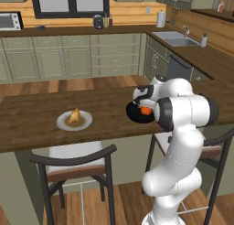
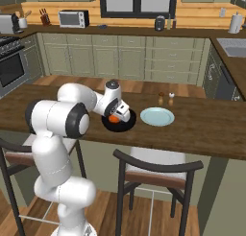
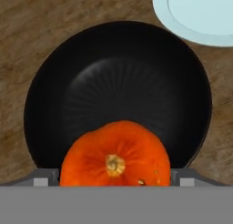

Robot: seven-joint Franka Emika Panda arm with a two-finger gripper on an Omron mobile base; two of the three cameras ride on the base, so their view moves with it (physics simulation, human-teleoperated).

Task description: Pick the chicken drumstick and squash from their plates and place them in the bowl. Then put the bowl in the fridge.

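The tool (image 3: pixel 116 180) is seen over the black bowl (image 3: pixel 118 82), fingers spread about as wide as they go, with the squash (image 3: pixel 116 157) sitting between them. Whether the fingers press on the squash or have already let go cannot be told; the spread and the squash's width match closely. In the hand view the squash is seen stem end up, directly in line with the tool and over the near part of the bowl's hollow, so the bowl lies straight below and slightly ahead. From the base views the squash (image 1: pixel 145 110) shows as an orange spot at the bowl (image 1: pixel 138 115), under the wrist; how high above the bowl floor it sits cannot be told. An empty pale blue plate (image 2: pixel 157 116) is noted just beside the bowl (image 2: pixel 118 122) on the wooden surface (image 2: pixel 206 129), apart from its rim. The chicken drumstick (image 1: pixel 73 115) rests on its own plate (image 1: pixel 74 121), well apart to the arm's left along the surface, its long axis tilted across the plate. Judged next: tool lifted clear, then swung left toward the drumstick.
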